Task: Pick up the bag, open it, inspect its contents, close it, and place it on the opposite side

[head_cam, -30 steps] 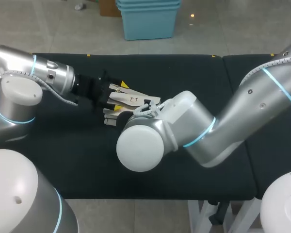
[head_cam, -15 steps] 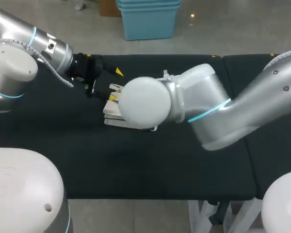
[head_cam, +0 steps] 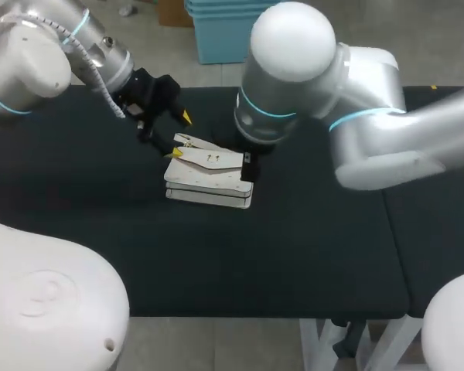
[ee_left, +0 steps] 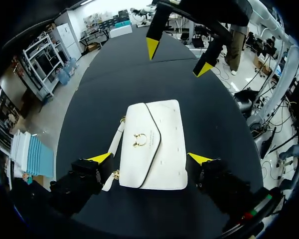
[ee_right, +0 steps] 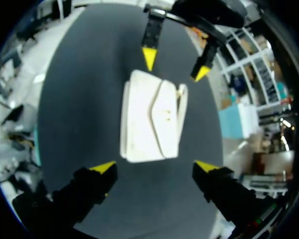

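Now your left gripper (ee_left: 150, 159) and right gripper (ee_right: 154, 166) hang open and empty above the white leather flap bag (head_cam: 209, 174). Lower the left one to the bag's back left corner and pinch the strap.

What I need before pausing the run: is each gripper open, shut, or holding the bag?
Left gripper: open, holding nothing, over the bag.
Right gripper: open, holding nothing.

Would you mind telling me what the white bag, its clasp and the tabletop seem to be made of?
The bag looks like smooth white leather or imitation leather, with a soft sheen and dark-edged flap. Its clasp looks like gold-toned metal, judging by its shine. The tabletop is matte black, perhaps fabric or rubber; unclear which.
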Tool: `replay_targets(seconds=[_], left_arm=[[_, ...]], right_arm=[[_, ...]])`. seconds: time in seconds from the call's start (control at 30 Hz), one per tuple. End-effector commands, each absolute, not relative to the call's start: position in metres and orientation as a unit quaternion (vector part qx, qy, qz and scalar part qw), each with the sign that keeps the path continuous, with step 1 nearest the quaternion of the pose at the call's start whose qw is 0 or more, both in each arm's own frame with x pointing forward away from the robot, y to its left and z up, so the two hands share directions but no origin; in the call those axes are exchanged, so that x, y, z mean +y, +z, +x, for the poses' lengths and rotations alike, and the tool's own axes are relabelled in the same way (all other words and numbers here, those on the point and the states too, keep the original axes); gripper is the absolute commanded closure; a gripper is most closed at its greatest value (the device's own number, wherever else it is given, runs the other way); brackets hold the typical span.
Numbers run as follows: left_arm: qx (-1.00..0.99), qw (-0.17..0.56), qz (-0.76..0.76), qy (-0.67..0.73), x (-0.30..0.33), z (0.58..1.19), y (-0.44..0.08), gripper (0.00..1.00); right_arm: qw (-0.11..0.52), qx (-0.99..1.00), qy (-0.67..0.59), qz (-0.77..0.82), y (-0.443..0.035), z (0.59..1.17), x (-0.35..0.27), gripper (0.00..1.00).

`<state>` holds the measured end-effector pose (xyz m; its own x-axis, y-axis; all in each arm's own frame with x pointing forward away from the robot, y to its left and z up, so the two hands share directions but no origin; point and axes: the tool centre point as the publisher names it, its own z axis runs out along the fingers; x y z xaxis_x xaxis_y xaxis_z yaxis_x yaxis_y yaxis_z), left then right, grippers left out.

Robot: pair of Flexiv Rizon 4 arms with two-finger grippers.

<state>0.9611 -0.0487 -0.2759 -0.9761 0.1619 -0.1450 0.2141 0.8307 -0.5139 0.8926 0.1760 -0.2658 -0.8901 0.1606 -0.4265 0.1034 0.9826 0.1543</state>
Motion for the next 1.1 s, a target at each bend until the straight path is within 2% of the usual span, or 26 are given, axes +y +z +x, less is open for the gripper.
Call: replay_targets(seconds=[0.03, 0.13, 0.2, 0.33, 0.5, 0.67, 0.73, 0.77, 1.1], left_arm=[[0.961, 0.041, 0.099, -0.255, -0.051, 0.963, -0.273, 0.00], [0.961, 0.041, 0.099, -0.255, -0.051, 0.963, -0.273, 0.00], [0.956, 0.028, 0.083, -0.281, -0.054, 0.965, -0.273, 0.00], [0.930, -0.042, -0.094, -0.354, -0.057, 0.973, -0.259, 0.00], [0.889, -0.082, -0.314, -0.324, -0.056, 0.970, -0.258, 0.00], [0.836, -0.137, -0.430, -0.312, -0.052, 0.961, -0.254, 0.00], [0.834, -0.133, -0.447, -0.296, -0.050, 0.957, -0.255, 0.00], [0.834, -0.133, -0.447, -0.296, -0.050, 0.957, -0.255, 0.00], [0.834, -0.133, -0.447, -0.296, -0.050, 0.957, -0.255, 0.00]], right_arm=[[0.209, 0.973, 0.071, 0.065, -0.264, 0.893, 0.172, 0.00], [0.209, 0.973, 0.071, 0.065, -0.264, 0.893, 0.172, 0.00], [0.193, 0.967, 0.077, 0.148, -0.262, 0.912, 0.180, 0.00], [0.099, 0.956, 0.105, 0.256, -0.258, 0.931, 0.179, 0.00], [-0.020, 0.909, 0.124, 0.398, -0.249, 0.947, 0.163, 0.00], [-0.108, 0.824, 0.144, 0.536, -0.251, 0.957, 0.146, 0.00], [-0.115, 0.775, 0.142, 0.605, -0.254, 0.956, 0.140, 0.00], [-0.088, 0.764, 0.130, 0.626, -0.256, 0.950, 0.140, 0.00], [-0.088, 0.764, 0.130, 0.626, -0.256, 0.950, 0.140, 0.00]])
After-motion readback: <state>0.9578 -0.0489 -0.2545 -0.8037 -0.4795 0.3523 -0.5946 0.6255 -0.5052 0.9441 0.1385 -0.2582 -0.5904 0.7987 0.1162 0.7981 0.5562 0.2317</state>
